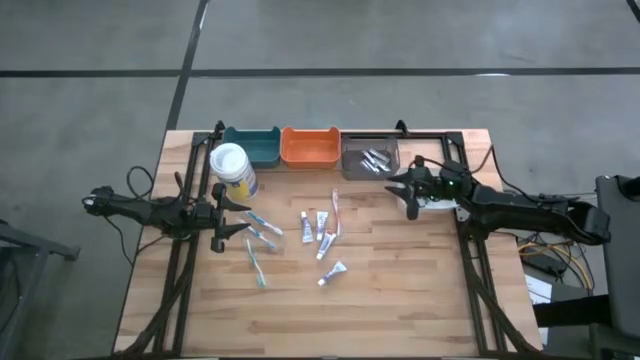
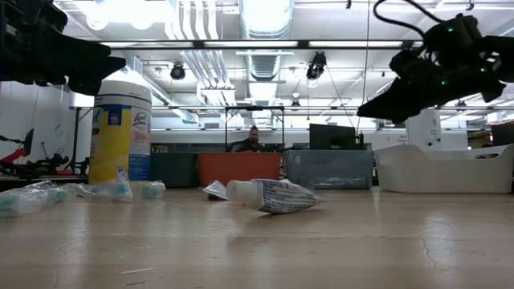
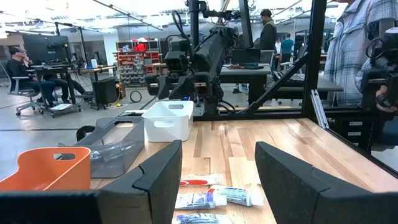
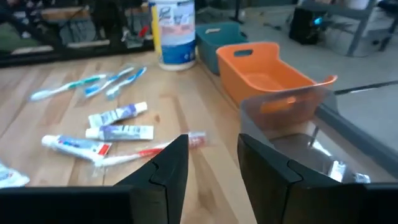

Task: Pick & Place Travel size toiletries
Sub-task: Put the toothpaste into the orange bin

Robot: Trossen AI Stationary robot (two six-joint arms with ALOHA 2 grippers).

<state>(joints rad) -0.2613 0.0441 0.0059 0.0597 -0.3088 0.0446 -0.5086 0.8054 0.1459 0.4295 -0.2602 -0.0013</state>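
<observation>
- The right gripper [image 4: 212,163], jaws apart and empty, has the pink toothbrush [image 4: 149,149] lying crosswise just ahead.
- The left gripper [image 3: 219,177], jaws apart too, has small tubes [image 3: 214,197] just ahead.

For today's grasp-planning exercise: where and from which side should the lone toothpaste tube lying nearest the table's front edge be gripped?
Grip the lone toothpaste tube across its mid-body, coming straight down from above. It lies flat and diagonal, apart from the other items, so the fingers should close across its narrow width. The right end effector, open, looks nearer.

The surface [image 1: 400,290] carries four small tubes [image 1: 309,232], one pink toothbrush [image 1: 336,208], two blue toothbrushes [image 1: 262,235], one green toothbrush, one wipes canister [image 1: 232,168], four bins [image 1: 310,147] and two grippers [image 1: 222,215].
</observation>
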